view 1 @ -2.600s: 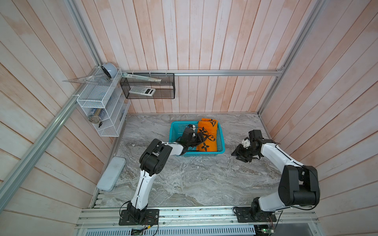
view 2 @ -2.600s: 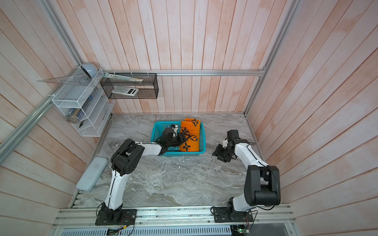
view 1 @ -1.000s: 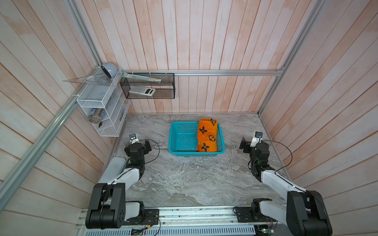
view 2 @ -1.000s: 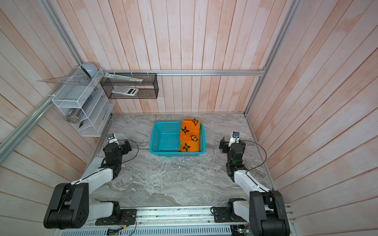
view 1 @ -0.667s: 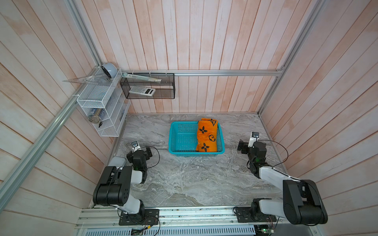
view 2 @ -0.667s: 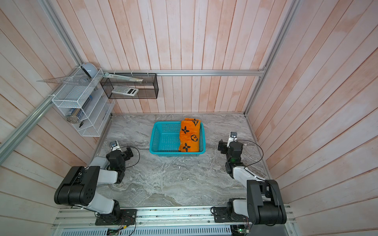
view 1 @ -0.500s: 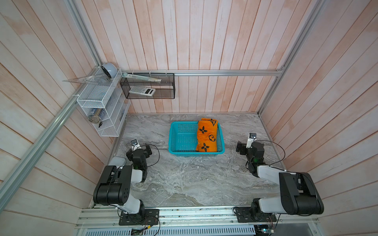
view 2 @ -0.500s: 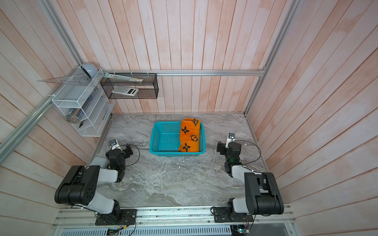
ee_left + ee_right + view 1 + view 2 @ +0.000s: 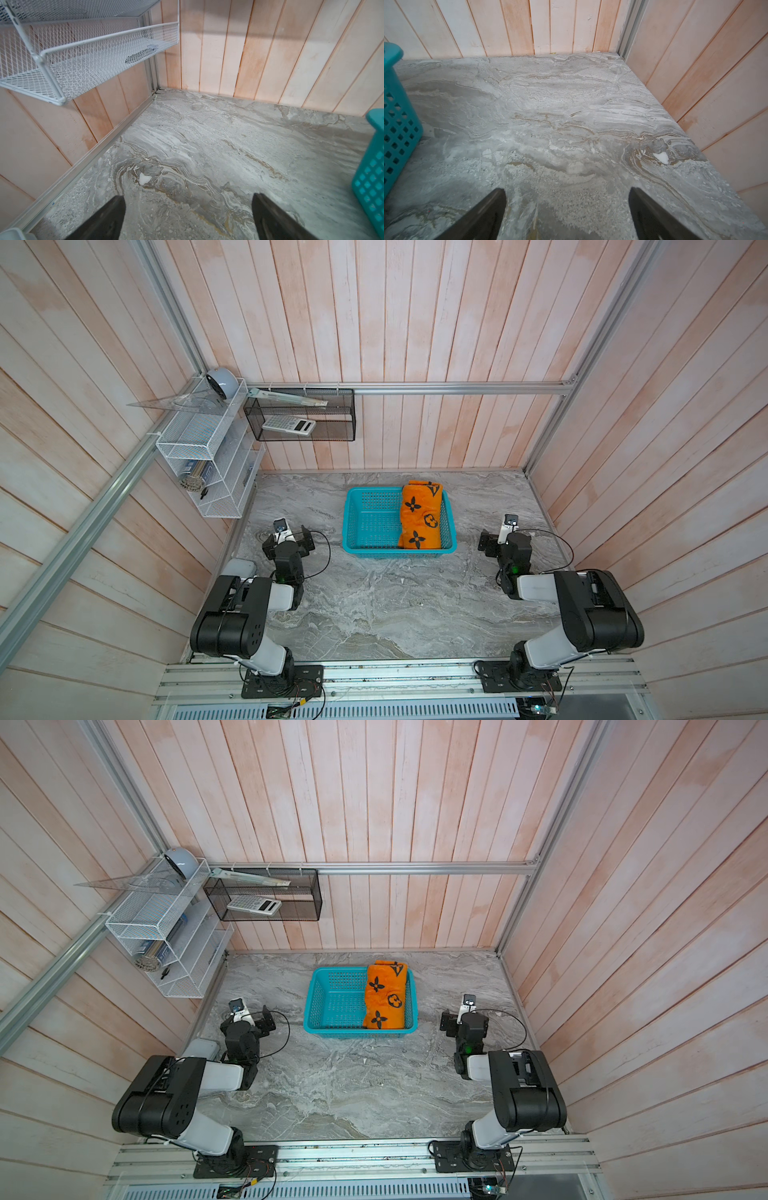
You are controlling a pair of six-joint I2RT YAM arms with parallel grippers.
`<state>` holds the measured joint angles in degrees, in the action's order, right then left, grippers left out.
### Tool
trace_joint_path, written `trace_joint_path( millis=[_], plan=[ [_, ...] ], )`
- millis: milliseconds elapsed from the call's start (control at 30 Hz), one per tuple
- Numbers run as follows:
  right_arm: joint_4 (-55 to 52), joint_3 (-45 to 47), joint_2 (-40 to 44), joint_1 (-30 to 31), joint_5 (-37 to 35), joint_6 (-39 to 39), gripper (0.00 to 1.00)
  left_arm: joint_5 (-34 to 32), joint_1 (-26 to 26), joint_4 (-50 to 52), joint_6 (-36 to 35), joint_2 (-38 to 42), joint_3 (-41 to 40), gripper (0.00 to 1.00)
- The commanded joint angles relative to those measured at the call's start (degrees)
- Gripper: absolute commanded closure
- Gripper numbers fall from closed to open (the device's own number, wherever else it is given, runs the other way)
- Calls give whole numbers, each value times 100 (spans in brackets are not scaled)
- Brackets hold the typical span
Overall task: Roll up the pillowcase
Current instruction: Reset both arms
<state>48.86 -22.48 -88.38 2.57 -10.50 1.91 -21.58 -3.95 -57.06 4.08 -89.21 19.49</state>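
Sitting rolled in the right half of the teal basket [image 9: 365, 526]: the pillowcase [image 9: 419, 516], touched by neither arm. Left gripper [image 9: 188, 209] and right gripper [image 9: 566, 205] both have jaws spread wide, empty, over bare marble table [image 9: 374, 605], flanking the basket.

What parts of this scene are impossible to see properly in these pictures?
- Pillowcase: in both top views the basket wall hides its underside, so how tightly it is rolled is unclear.
- Calculator: keys too small to read.
- White rack: lower contents blurred behind mesh.
- Left gripper and right gripper: wrist views cut off all but the fingertips, standing wide apart.
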Motion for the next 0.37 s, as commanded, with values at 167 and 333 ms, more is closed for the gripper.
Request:
trace_joint_path(
  millis=[167,333],
  plan=[
    [397,92,-94,-10,-101,70,2,575,256,509,26,-25,241,0],
    [405,95,-99,-10,-101,60,2,687,333,442,40,-3,191,0]
  ],
)
